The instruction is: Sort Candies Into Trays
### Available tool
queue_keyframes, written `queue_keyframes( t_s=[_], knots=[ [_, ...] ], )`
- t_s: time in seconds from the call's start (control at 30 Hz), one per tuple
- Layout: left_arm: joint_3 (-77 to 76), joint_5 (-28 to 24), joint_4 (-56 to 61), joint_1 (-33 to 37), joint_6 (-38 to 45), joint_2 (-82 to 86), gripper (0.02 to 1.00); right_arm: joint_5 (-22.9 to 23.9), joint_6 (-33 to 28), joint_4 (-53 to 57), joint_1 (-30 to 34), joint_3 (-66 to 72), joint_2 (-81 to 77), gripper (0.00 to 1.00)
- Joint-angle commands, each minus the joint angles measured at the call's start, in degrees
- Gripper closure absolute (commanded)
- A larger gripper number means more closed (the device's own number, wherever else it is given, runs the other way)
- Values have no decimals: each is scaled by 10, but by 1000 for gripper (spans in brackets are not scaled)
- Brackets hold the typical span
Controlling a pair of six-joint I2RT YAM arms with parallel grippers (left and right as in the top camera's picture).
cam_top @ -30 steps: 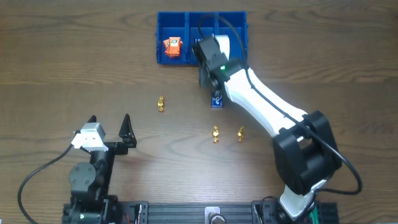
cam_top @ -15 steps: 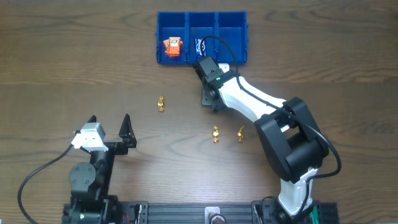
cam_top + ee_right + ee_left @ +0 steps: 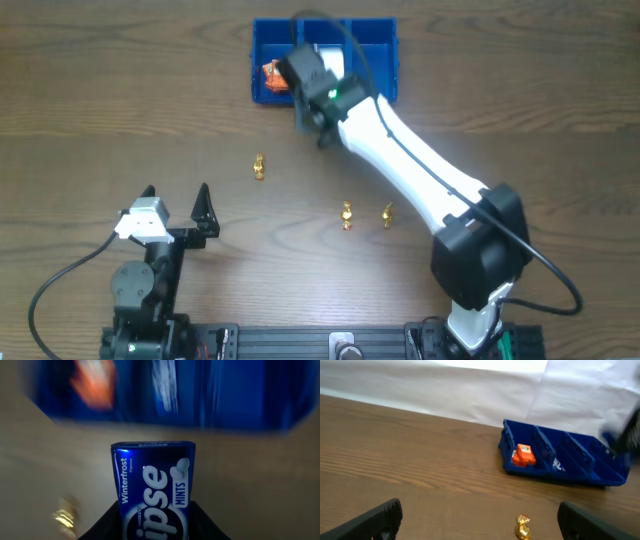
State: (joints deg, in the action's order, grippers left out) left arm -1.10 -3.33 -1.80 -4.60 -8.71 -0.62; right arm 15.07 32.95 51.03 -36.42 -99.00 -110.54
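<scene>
A blue mint tin [image 3: 154, 492] is held upright in my right gripper [image 3: 155, 522], whose fingers are shut on its lower part. From above, the right gripper [image 3: 315, 122] hangs lifted by the front edge of the blue three-compartment tray [image 3: 385, 90], near its left and middle compartments. An orange candy [image 3: 276, 75] lies in the left compartment, and a blue packet [image 3: 559, 464] in the middle one. Three gold candies lie on the table [image 3: 259, 167] [image 3: 347, 215] [image 3: 387, 213]. My left gripper [image 3: 176, 204] stands open near its base, far from the tray [image 3: 520, 467].
The wooden table [image 3: 120, 120] is bare to the left of the tray and at the far right. One gold candy [image 3: 522, 527] lies between the left gripper and the tray. The right arm [image 3: 420, 170] stretches diagonally over the middle.
The right gripper dropped to the blue tin on the table, closed on it and swung up and left toward the tray's front. The left arm has stayed put.
</scene>
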Motion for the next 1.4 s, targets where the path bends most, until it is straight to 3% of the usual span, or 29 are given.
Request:
queue_keyframes(
  t_s=[0.03, 0.27, 0.53, 0.73, 0.8, 1.0, 1.23, 1.4],
  knots=[
    [8, -6, -24, 2, 10, 4, 23, 38, -48, 18, 35, -160, -70, 741],
    [8, -6, -24, 2, 10, 4, 20, 14, -63, -73, 88, -217, -196, 746],
    [8, -6, -24, 2, 10, 4, 20, 13, -63, -85, 86, -217, -214, 722],
    [8, -6, -24, 2, 10, 4, 20, 14, -65, -91, 75, -217, -214, 448],
    [8, -6, -24, 2, 10, 4, 20, 14, -65, -93, 72, -217, -214, 408],
    [8, -6, -24, 2, 10, 4, 20, 14, -63, -43, 3, -217, -200, 364],
    [8, -6, -24, 2, 10, 4, 20, -34, 63, 62, -123, -210, -222, 364],
    [8, -6, -24, 2, 10, 4, 20, -59, 101, 69, -135, -210, -282, 373]
  ],
)
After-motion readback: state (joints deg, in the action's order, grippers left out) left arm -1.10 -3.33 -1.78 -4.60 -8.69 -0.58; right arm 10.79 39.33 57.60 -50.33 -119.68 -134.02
